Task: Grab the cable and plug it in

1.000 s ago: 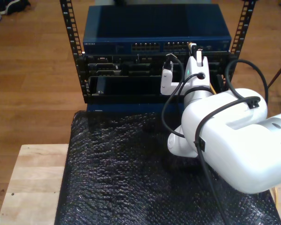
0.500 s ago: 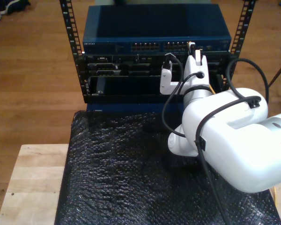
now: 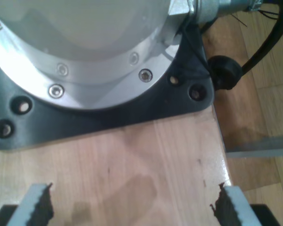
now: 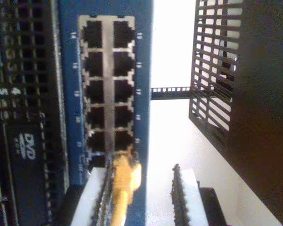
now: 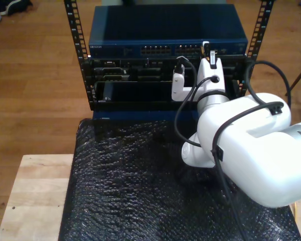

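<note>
The grab was done: my second gripper (image 4: 139, 200) had let go of the cable (image 4: 124, 181) up at the blue switch (image 4: 68, 94), its orange boot lying against one finger (image 4: 96, 197) while the other finger (image 4: 186, 197) stood apart from it, so it was no longer pinched. The plug tip sat right at the last pair of ports (image 4: 106, 141) in the row, touching or just entering; whether it had seated I could not tell. In the exterior view that gripper (image 5: 209, 54) was pressed up to the switch face (image 5: 165, 47) in the rack. My first gripper (image 3: 132, 207) hung over the wooden table (image 3: 132, 160), fingers spread, holding nothing. I judged only backing away remained.
</note>
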### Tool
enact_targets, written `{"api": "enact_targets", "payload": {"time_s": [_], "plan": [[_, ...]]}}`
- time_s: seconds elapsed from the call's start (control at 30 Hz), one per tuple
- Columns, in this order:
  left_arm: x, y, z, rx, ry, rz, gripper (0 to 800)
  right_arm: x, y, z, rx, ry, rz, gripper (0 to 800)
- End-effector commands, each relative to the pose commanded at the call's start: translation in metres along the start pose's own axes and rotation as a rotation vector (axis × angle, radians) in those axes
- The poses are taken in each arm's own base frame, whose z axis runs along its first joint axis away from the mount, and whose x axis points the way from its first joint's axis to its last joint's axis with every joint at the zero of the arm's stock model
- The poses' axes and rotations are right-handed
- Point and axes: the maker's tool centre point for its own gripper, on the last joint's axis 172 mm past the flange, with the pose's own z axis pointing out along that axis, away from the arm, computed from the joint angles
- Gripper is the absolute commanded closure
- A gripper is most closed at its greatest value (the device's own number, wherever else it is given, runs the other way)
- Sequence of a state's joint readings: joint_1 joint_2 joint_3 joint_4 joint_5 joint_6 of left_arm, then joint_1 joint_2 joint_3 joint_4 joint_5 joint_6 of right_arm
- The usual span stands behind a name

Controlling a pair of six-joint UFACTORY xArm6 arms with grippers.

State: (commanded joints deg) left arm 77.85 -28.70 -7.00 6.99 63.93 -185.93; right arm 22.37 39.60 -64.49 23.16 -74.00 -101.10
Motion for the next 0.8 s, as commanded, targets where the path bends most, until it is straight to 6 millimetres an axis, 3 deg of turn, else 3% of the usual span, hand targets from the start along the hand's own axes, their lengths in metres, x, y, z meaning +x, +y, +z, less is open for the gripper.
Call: {"api": "enact_targets", "payload": {"time_s": [0.47,0.8], "plan": [[0.000,0.000,0.000,0.000,0.000,0.000,0,-0.003,-0.007,-0.036,0.181,0.043,-0.006,378],[0.000,0.000,0.000,0.000,0.000,0.000,0,-0.008,0.016,-0.048,0.291,0.074,0.031,333]]}}
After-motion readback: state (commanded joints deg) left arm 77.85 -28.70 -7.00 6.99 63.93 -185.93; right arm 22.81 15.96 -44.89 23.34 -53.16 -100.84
